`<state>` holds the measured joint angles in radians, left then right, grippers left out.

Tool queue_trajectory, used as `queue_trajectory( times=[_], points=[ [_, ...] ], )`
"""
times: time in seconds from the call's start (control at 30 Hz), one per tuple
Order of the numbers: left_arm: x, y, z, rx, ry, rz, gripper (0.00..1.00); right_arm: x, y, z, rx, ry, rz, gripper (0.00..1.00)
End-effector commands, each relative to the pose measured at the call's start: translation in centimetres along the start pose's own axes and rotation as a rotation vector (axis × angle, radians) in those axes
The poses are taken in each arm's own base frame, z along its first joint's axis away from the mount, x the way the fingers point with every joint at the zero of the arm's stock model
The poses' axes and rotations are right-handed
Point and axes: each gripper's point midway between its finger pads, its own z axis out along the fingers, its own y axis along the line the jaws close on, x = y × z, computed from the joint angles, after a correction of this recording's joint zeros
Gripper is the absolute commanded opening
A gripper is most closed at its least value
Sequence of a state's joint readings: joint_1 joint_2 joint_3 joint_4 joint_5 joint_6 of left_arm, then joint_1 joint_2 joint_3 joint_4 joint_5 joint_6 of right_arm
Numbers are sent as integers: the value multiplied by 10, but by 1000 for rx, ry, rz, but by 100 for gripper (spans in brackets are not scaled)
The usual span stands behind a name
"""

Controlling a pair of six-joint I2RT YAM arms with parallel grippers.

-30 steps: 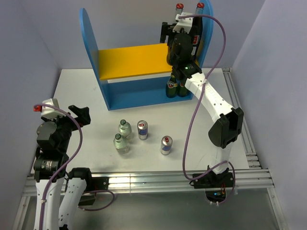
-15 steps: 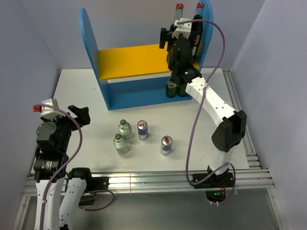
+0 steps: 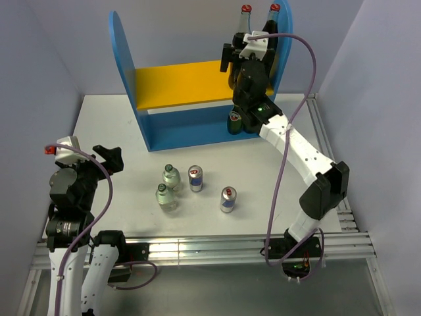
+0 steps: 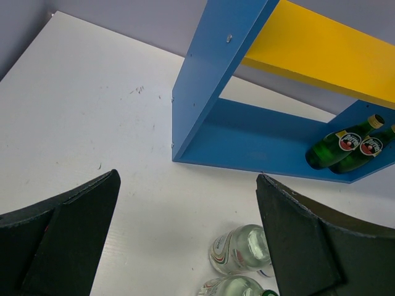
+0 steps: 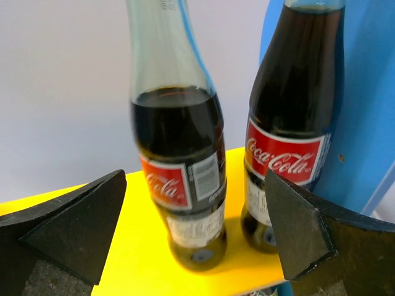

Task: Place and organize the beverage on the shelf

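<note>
The shelf (image 3: 123,59) stands at the back of the table, blue with a yellow upper board (image 3: 177,82). Two cola bottles (image 5: 179,154) (image 5: 290,123) stand upright at the board's right end. My right gripper (image 5: 196,176) faces them, open, its fingers clear of both bottles; the top view shows the right gripper (image 3: 245,51) level with the board. Two small clear bottles (image 3: 171,176) (image 3: 165,196) and two cans (image 3: 195,178) (image 3: 227,199) stand on the white table in front. My left gripper (image 3: 108,158) hovers open and empty at the near left, the clear bottles (image 4: 244,246) well to its right.
Two green glass bottles (image 4: 338,143) (image 4: 370,148) stand at the right end of the shelf's lower level. The shelf's blue right panel (image 5: 364,92) rises right beside the right cola bottle. Metal rails (image 3: 329,164) run along the table's right and near edges.
The right arm's elbow has swung to the right and its wrist has shifted slightly at the cola bottles. The left arm and the drinks on the table have not moved.
</note>
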<state>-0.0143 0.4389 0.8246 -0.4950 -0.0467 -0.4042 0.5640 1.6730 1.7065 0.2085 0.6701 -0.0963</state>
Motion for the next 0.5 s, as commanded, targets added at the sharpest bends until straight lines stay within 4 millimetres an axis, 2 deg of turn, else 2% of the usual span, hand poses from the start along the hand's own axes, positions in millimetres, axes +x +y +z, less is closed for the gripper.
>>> queue_trajectory(
  times=[0.0,0.07,0.13,0.17,0.2,0.23,0.27,0.3,0.33,0.37,0.4,0.43,0.47],
  points=[
    [-9,-1,-3,8,-38,20,99,-25,-6,-20,21,-38,66,100],
    [-9,0,-2,2,-38,20,99,-30,-5,-31,13,-34,91,100],
    [-9,1,-2,-1,-39,20,99,-22,-8,-40,25,-14,91,100],
    [-10,1,-2,-4,-40,20,99,-33,-8,-53,17,-26,119,100],
    [-9,2,-2,-9,-39,17,99,-23,-9,-61,23,-9,108,100],
    [-11,1,-2,-10,-42,13,99,-36,-30,-74,115,-33,147,100],
    [-11,1,-2,-9,-40,12,99,-39,-26,-91,121,-32,163,100],
    [-10,2,0,-12,-36,12,99,-26,-29,-104,142,-13,150,100],
    [-10,1,1,-11,-31,9,99,-41,-40,-121,151,-35,193,100],
    [-9,0,2,-4,-28,9,99,-39,-45,-135,169,-29,183,100],
    [-9,-4,3,18,-21,10,99,-22,-31,-155,120,3,169,100],
    [-10,-8,5,37,-25,7,99,-18,-29,-169,90,23,167,100],
    [-10,-9,6,43,-25,7,99,-22,-35,-183,75,28,243,100]
  ],
)
